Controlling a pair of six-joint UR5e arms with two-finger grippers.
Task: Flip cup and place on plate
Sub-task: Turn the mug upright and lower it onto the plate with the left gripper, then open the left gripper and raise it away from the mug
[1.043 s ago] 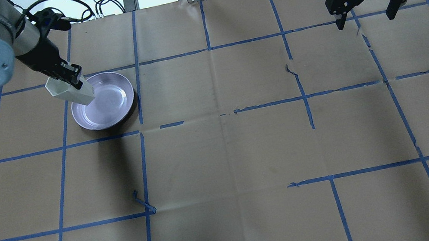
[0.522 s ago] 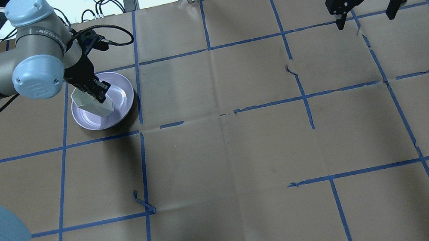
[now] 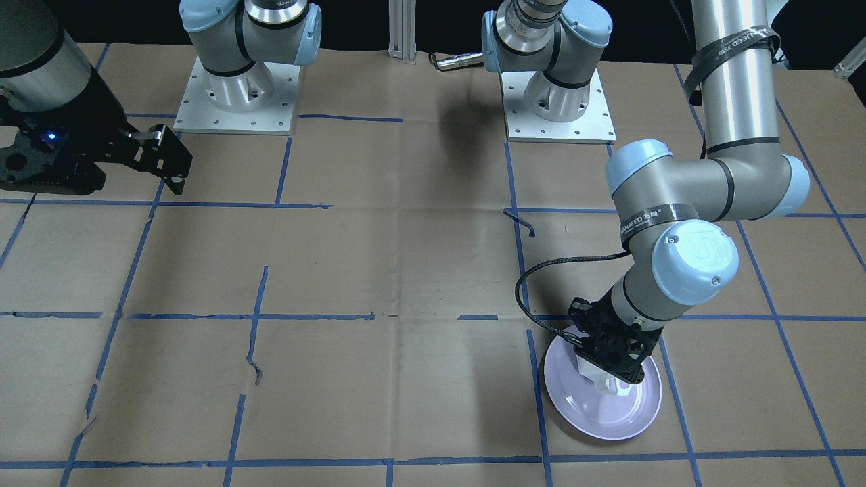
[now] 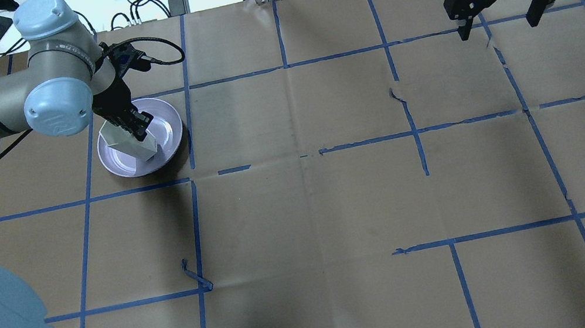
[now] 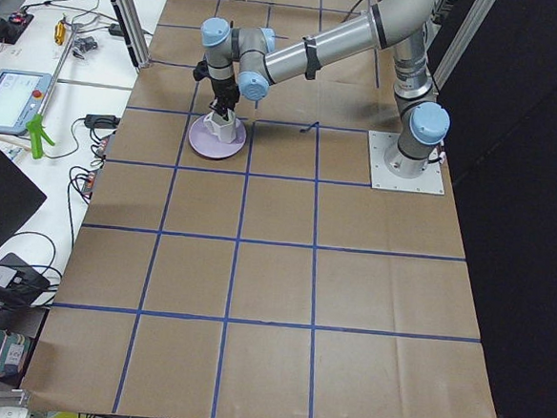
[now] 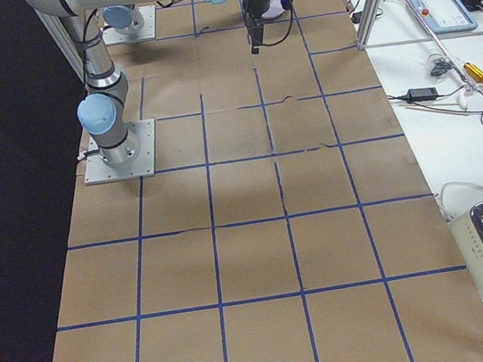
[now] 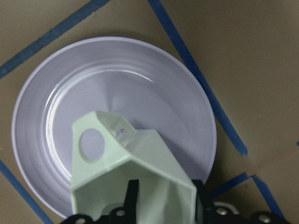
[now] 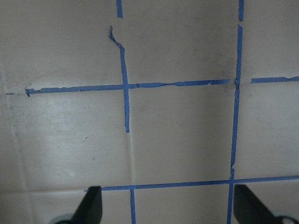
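cup [image 7: 133, 161] over plate [image 7: 140, 70], L gripper [image 7: 163, 200] opening around cup wall

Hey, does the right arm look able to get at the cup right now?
Probably not. The left hand is opening around the wall of the cup over the plate, covering it from above, and the right hand hangs open far across the table.

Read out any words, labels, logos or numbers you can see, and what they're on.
None reads clearly.
On the left arm, a black band: white lettering, too blurred to read.
On the cup and plate: no lettering shows.
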